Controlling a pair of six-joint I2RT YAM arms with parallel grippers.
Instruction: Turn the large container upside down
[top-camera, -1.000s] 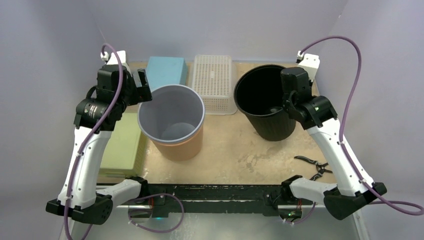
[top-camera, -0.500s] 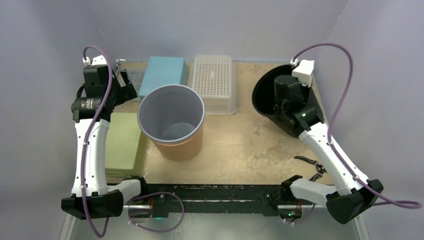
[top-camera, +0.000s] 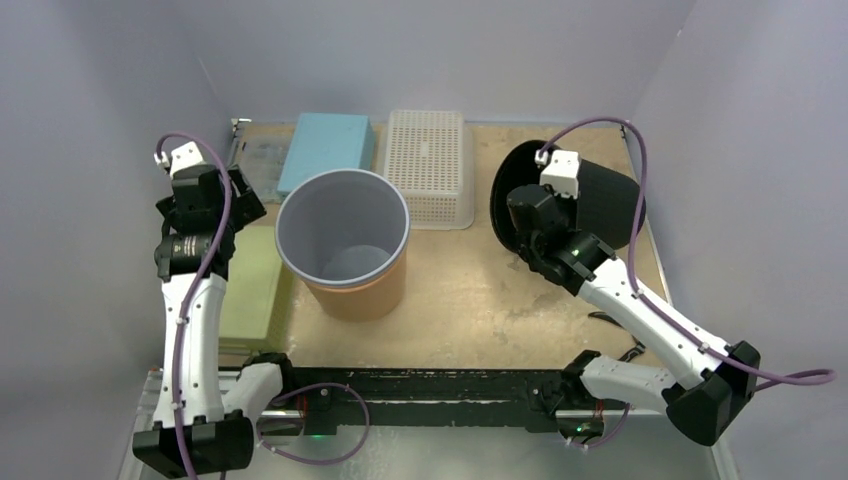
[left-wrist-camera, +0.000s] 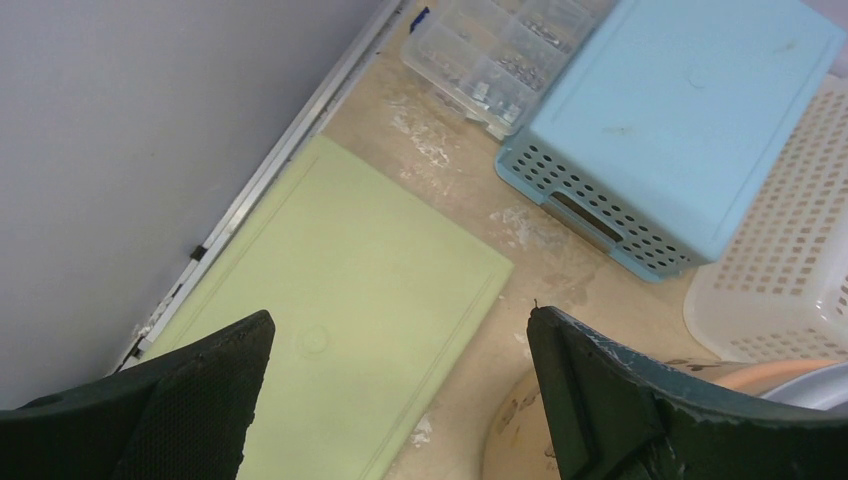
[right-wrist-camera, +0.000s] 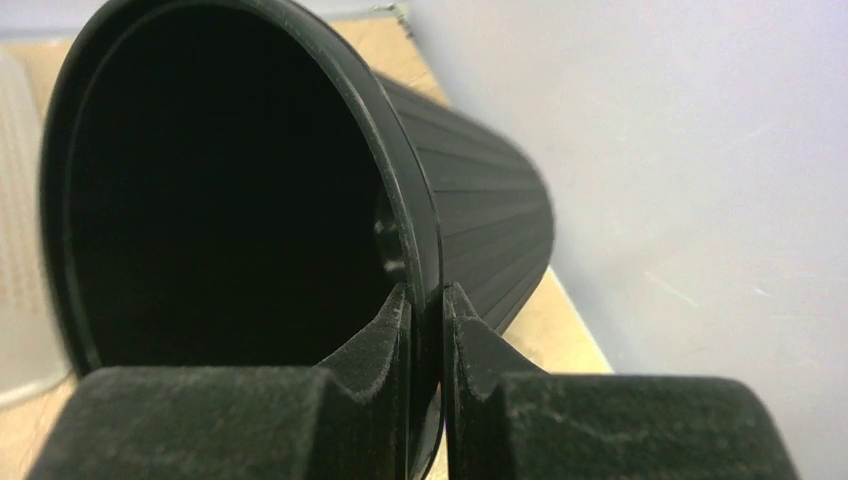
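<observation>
The black bin (top-camera: 605, 200) sits at the far right of the surface (top-camera: 480, 300), close to the right wall, and it is tipped roughly onto its side. Its open mouth faces left towards the middle of the scene and its closed bottom points at the wall. The right end effector (right-wrist-camera: 425, 320) is clamped on the bin's rim, one finger inside the mouth and one outside against the ribbed wall, with only the thin lip between them. Whether the bin's lower side rests on the surface or hangs just above it cannot be told from these views. By this reading the turn is about half done: the bin is off its base but the mouth is not yet facing down. What is left is to carry the rotation on until the rim points at the surface, set the bin down on that rim, and let go. Just left of the bin stands a white basket (top-camera: 430, 165), then a blue box (top-camera: 330, 140) and a grey bin with an orange wall (top-camera: 360, 295), upright and untouched. A pair of pliers (top-camera: 625, 325) lies on the surface nearer the arm bases. The left end effector (left-wrist-camera: 400, 320) hovers with its fingers wide apart and holding nothing, above a green box (left-wrist-camera: 350, 330) at the left edge, well apart from the black bin.
</observation>
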